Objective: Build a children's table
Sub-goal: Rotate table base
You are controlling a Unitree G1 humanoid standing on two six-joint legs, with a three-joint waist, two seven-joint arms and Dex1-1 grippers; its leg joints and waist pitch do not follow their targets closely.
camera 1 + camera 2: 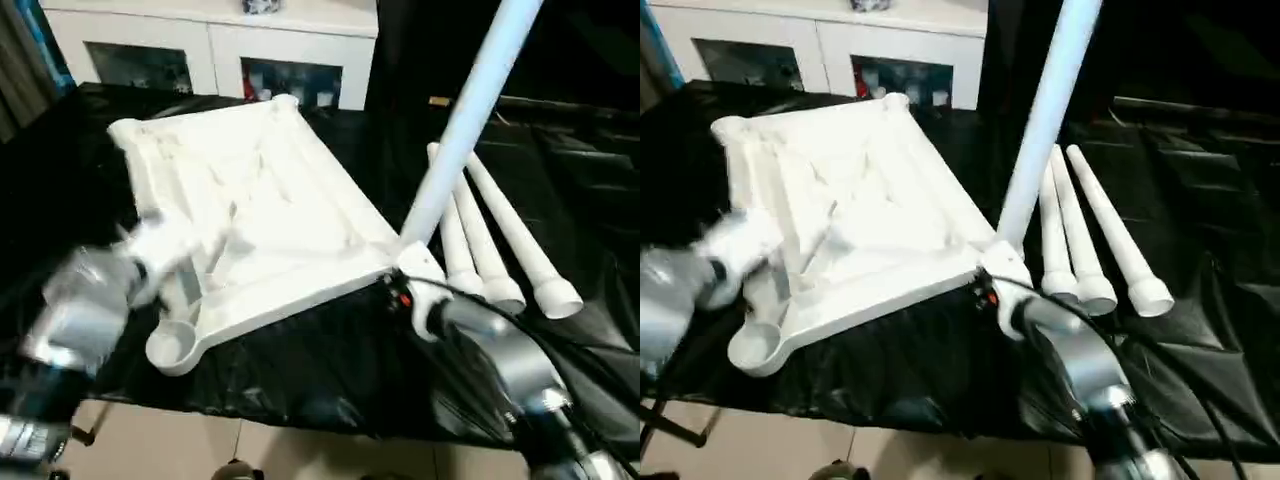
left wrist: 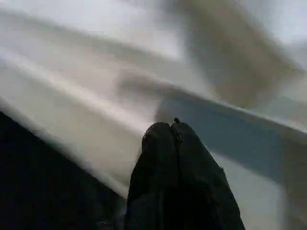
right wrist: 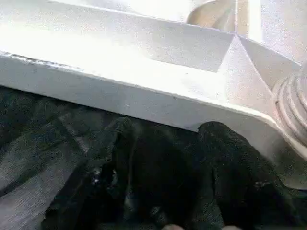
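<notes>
the tabletop [image 1: 250,210] lies ribs-up on the black cloth, one leg [image 1: 470,110] upright at its near-right corner; right gripper [image 3: 163,143], jaws parted, sits just below that corner at six o'clock, seemingly holding nothing; left gripper [image 2: 173,132] is pinched closed over the tabletop's left edge

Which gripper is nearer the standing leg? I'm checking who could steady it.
Right. The right gripper sits at the tabletop corner just below the standing leg; the left gripper is across the tabletop, at its opposite side.

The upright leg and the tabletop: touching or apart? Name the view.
Touching. The left eye view shows the upright leg seated in the tabletop corner socket.
</notes>
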